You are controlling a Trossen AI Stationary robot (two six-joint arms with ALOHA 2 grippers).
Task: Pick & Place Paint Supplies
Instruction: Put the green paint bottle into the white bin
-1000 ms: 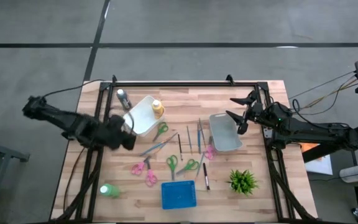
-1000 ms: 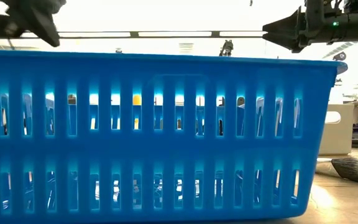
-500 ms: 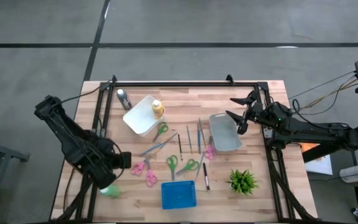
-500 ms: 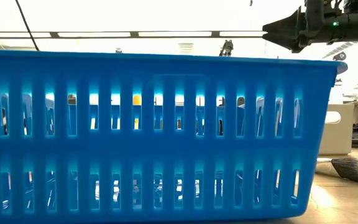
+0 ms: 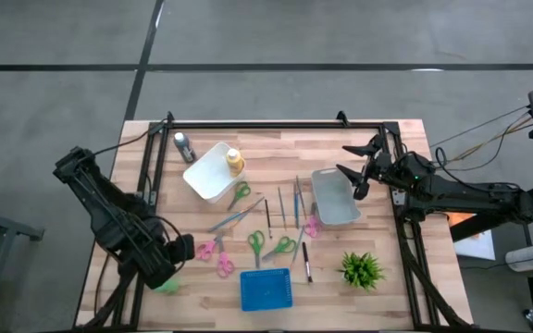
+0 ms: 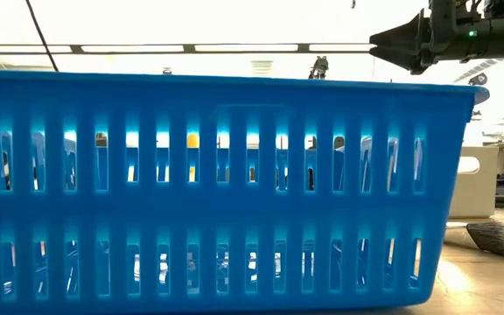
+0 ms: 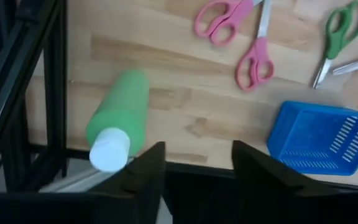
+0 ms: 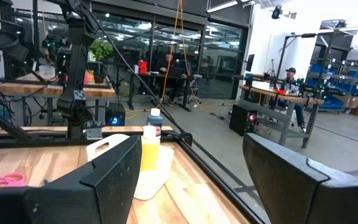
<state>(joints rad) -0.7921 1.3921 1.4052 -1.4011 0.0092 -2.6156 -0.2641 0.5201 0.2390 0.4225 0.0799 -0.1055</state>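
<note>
Wooden counter [image 5: 405,277], near-left corner: the green squeeze bottle [image 7: 118,118] stands upright just beside the left gripper [image 7: 194,163], whose fingers are parted and empty; the far-off right gripper [image 5: 357,170] gapes.

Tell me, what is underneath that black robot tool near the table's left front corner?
A green squeeze bottle with a white cap stands upright on the wooden table, just beyond the left tool. From above, the arm covers most of it.
</note>
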